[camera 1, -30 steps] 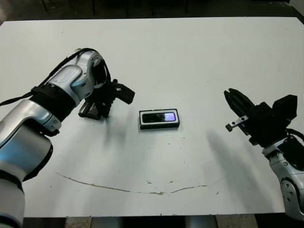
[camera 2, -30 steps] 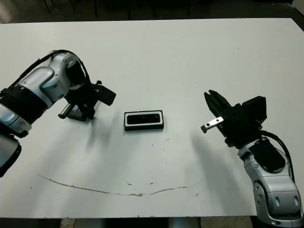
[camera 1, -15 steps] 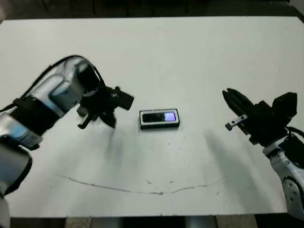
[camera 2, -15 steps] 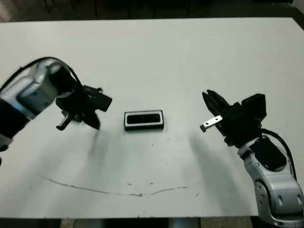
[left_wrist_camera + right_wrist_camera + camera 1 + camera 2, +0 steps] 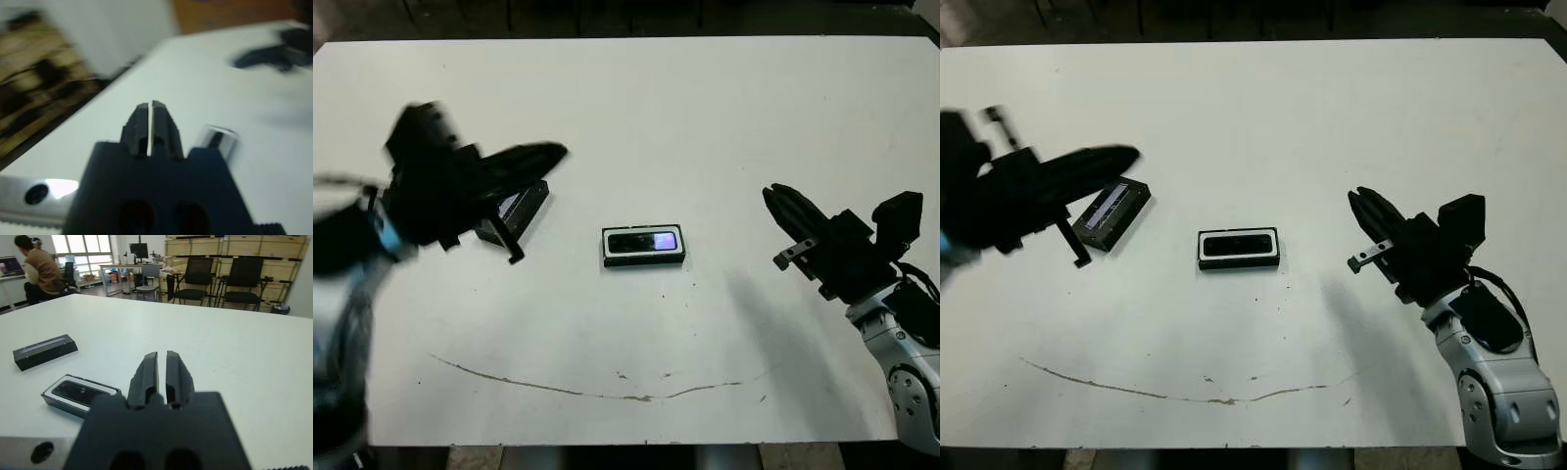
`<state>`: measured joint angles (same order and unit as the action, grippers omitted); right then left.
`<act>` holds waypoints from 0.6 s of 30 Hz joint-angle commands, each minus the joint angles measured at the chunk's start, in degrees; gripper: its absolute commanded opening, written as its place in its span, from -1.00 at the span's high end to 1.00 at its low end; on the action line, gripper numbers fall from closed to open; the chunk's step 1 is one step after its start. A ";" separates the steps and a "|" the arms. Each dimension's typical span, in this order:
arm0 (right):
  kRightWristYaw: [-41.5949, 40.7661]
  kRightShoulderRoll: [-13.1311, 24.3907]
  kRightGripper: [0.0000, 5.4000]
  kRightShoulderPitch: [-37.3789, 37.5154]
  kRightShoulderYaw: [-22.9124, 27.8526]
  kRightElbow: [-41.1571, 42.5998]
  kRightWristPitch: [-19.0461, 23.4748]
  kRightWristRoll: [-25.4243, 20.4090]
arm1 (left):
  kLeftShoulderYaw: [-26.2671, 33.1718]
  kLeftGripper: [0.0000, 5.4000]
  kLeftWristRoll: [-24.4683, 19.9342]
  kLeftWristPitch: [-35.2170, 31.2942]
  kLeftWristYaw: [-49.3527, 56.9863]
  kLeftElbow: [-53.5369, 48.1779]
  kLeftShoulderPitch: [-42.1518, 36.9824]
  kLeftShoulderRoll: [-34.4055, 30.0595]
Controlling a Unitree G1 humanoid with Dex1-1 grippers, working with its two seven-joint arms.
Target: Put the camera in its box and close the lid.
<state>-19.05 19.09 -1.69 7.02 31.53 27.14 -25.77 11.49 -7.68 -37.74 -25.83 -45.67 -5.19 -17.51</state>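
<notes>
The slim glossy black camera already lay in its white-lined black tray mid-table; the black windowed lid sat apart, unplaced. Both grippers were closed, empty.

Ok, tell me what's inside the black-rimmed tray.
The slim glossy black camera bar lies flat inside the shallow black-rimmed, white-lined tray. The tray floor beneath it is hidden. The windowed black lid lies apart, uncovered.
</notes>
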 commanded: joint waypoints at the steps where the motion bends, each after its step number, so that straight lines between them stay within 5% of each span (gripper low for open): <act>1: 2.65 -1.16 1.00 1.03 -1.09 2.69 2.61 -0.06 | 0.24 0.77 1.82 -3.10 3.90 -0.98 5.14 -0.67; 8: 1.18 -0.79 1.00 0.81 -1.18 -0.49 1.71 -0.43 | -1.21 0.31 1.91 1.09 4.77 5.34 8.27 -2.79; 18: 1.64 -0.95 1.00 1.11 -1.21 1.43 2.00 -0.65 | 1.37 -0.36 -10.55 -3.13 3.61 13.89 1.51 -1.79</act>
<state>-17.68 17.99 -1.44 5.73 32.60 28.09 -26.26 12.56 -17.70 -39.74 -22.51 -33.37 -3.50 -19.15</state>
